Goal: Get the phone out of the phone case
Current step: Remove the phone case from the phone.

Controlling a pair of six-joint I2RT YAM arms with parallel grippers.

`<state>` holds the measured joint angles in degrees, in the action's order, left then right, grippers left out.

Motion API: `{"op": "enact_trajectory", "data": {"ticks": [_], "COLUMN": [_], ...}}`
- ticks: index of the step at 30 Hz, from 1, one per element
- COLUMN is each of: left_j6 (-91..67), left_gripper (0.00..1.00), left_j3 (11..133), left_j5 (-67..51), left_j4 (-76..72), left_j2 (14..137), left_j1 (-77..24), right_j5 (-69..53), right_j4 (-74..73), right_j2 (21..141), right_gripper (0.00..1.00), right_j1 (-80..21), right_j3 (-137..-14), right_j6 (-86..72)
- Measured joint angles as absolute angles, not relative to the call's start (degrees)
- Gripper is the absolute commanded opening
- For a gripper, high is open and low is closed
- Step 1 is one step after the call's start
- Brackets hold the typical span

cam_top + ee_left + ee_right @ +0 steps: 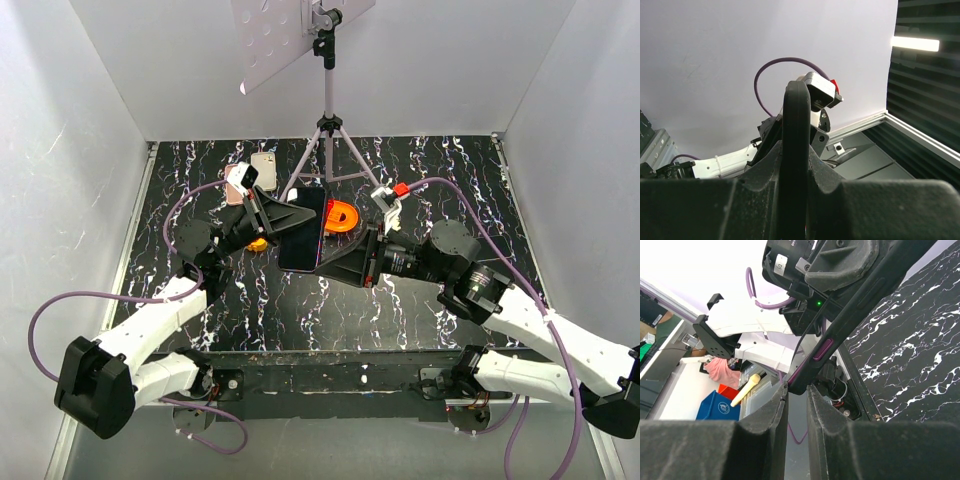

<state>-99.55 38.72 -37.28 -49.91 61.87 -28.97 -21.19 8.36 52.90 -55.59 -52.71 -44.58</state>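
The phone sits in a dark phone case (303,228) with purple trim and hangs tilted above the table between both arms. My left gripper (283,215) is shut on its upper left edge. In the left wrist view the case's edge (796,130) rises straight up out of the left gripper (795,160). My right gripper (325,258) comes in from the lower right. In the right wrist view a lower corner of the case (860,300), below a purple side button (822,349), sits pinched at the tips of the right gripper (797,390).
An orange and red ring-shaped object (343,216) lies on the black marbled table (450,170) behind the phone. A pale phone-shaped item (264,168) lies at the back left. A tripod (326,130) carrying a white board stands at the back centre. White walls close in both sides.
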Motion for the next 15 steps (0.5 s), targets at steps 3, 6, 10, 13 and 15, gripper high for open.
{"op": "enact_trajectory", "data": {"ticks": [3,6,10,13,15], "left_j6": [-100.0,-100.1,-100.2,-100.4,-100.4], "left_gripper": [0.00,0.00,0.00,0.00,0.00], "left_j3": [38.7,38.7,38.7,38.7,38.7], "left_j5": [-37.3,-37.6,-37.8,-37.9,-37.9], "left_j4": [-50.3,-50.7,-50.7,-51.0,-51.1], "left_j2": [61.9,61.9,61.8,61.8,61.8], "left_j1": [-29.0,-29.0,-29.0,-28.8,-28.7], "right_j5": [-21.8,-22.2,-22.3,-22.5,-22.7], "right_j4": [9.3,10.7,11.2,11.5,11.8], "right_j2": [52.9,52.8,53.0,53.5,53.7], "right_gripper": [0.24,0.23,0.21,0.21,0.21], "right_j1": [-55.5,-55.5,-55.5,-55.5,-55.5], "right_j3": [-52.6,-51.6,-51.5,-51.5,-51.5], "right_j6": [-44.3,-44.4,-44.6,-44.8,-44.7]}}
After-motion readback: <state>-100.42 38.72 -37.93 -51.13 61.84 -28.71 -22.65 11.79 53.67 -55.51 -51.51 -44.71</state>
